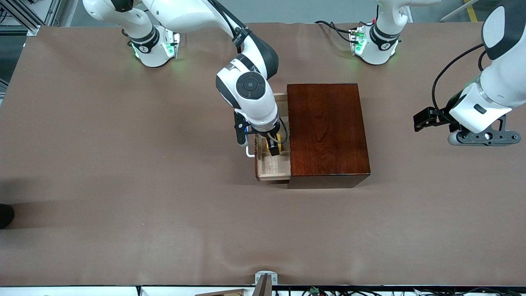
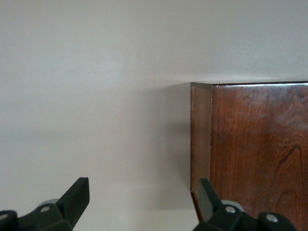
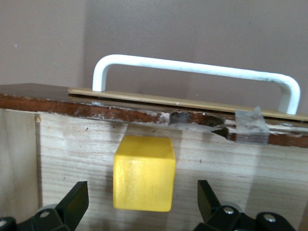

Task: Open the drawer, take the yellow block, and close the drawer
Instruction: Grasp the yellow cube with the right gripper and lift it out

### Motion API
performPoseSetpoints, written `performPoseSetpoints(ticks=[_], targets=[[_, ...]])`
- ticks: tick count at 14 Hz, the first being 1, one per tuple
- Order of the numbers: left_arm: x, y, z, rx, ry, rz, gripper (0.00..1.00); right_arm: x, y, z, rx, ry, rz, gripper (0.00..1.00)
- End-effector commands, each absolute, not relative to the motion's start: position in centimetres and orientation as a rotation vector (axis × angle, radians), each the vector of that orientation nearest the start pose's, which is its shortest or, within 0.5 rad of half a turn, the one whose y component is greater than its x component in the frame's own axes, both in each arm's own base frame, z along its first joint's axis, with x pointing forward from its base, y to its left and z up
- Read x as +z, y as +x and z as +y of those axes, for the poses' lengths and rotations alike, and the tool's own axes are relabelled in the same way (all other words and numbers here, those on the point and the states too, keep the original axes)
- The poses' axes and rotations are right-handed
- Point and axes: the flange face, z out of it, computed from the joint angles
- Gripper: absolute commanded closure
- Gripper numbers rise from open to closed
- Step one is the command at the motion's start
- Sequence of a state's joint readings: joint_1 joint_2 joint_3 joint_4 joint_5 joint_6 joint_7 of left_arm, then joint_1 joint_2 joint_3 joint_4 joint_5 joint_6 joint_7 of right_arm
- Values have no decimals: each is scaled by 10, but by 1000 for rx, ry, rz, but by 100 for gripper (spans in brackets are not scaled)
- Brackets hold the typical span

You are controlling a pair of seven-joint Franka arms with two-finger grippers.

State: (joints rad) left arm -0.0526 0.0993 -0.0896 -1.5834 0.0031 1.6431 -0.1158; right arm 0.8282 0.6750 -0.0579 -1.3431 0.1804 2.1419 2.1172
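The dark reddish-brown box [image 1: 326, 131] stands mid-table. Its pale-wood drawer [image 1: 271, 166] is pulled out toward the right arm's end, with the white handle [image 3: 192, 70] at its front. The yellow block [image 3: 143, 173] lies on the drawer floor; a sliver of it shows in the front view [image 1: 277, 139]. My right gripper [image 3: 143, 202] is above the drawer, open, with the block below it. My left gripper [image 2: 143, 199] is open and empty, over the table beside the box at the left arm's end.
Brown cloth covers the table [image 1: 123, 185]. A piece of clear tape [image 3: 251, 126] sticks to the drawer's front board. The box's corner [image 2: 201, 134] lies well clear of my left gripper's finger.
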Motion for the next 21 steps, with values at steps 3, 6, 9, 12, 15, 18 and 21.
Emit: performPoseSetpoints(ticks=[3, 6, 9, 12, 15, 18, 21], targets=[[575, 578, -80, 45, -3161, 68, 0, 330, 524, 536, 142, -2265, 1978, 0], [575, 578, -81, 45, -3161, 70, 0, 317, 524, 537, 148, -2274, 1987, 0], [576, 577, -81, 42, -3161, 70, 0, 314, 518, 544, 147, -2274, 1970, 0], [575, 578, -81, 45, -3161, 70, 0, 312, 520, 544, 145, -2266, 1967, 74], [576, 577, -81, 42, -3161, 70, 0, 319, 524, 541, 133, -2270, 1949, 100], [577, 578, -80, 40, -3161, 68, 0, 352, 534, 530, 122, -2230, 1942, 100], [577, 577, -81, 40, -3162, 70, 0, 386, 545, 512, 104, -2229, 1915, 100]])
